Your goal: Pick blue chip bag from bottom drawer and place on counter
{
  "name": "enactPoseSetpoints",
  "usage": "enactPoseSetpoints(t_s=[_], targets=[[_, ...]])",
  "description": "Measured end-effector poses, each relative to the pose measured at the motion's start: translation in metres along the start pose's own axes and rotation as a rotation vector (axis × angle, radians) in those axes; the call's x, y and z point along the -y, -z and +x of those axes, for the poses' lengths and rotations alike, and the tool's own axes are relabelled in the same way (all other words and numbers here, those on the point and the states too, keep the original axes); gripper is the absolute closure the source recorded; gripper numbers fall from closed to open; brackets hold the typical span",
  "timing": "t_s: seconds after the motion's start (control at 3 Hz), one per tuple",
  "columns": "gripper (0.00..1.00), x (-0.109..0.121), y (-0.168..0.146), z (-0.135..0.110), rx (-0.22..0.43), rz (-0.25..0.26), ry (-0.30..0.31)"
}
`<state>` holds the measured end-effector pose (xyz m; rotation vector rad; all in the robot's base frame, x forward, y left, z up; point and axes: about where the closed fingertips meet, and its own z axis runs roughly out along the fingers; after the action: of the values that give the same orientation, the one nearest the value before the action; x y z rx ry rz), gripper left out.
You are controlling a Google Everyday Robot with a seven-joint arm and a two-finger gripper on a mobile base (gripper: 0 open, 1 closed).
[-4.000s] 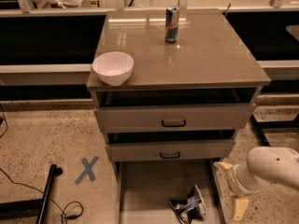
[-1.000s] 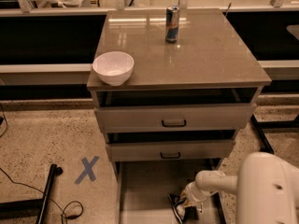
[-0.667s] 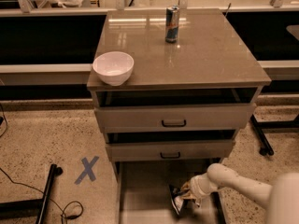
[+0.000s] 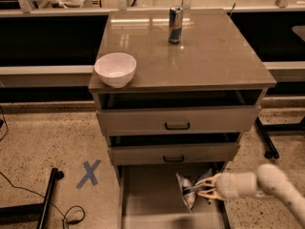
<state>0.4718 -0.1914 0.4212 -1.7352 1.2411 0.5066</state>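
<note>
Down at the foot of the cabinet, the bottom drawer [image 4: 147, 199] stands pulled out the farthest of the three, and I see my claw [image 4: 204, 190] inside it at its right side. The pale arm [image 4: 267, 185] reaches in from the lower right edge of the view. The claw's fingers [image 4: 208, 197] sit above and below a fold of the blue chip bag [image 4: 187, 194] and look pinched onto it, so I read the claw as closed on the bag. The bag hangs crumpled on end in the right half of the drawer, with its lower part clear of the floor of the drawer. The left half of the drawer floor is bare.

Above it, the middle drawer [image 4: 143, 154] and the top drawer [image 4: 143, 120] are each partly open, each with a black pull at the middle of its front.

On the glossy tabletop [image 4: 214, 56] a white bowl [image 4: 115, 69] sits at the front left corner, its rim just over the edge. A tall blue and silver can [image 4: 175, 25] stands upright near the back, well apart from the bowl.

On the speckled floor to the left of the cabinet I see a blue tape cross [image 4: 89, 173] and a black stand leg [image 4: 47, 199] with a cable beside it.
</note>
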Motion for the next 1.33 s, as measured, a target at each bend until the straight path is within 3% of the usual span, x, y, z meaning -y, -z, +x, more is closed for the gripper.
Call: enactPoseSetpoints(t_s=[0.33, 0.67, 1.0, 1.33], targets=[[1.0, 0.01, 0.064, -0.046, 0.07, 0.065, 0.12], [1.0, 0.032, 0.118, -0.097, 0.045, 0.096, 0.227], [1.0, 0.091, 0.169, -0.161, -0.099, 0.088, 0.31], [1.0, 0.139, 0.196, -0.197, -0.189, 0.065, 0.335]])
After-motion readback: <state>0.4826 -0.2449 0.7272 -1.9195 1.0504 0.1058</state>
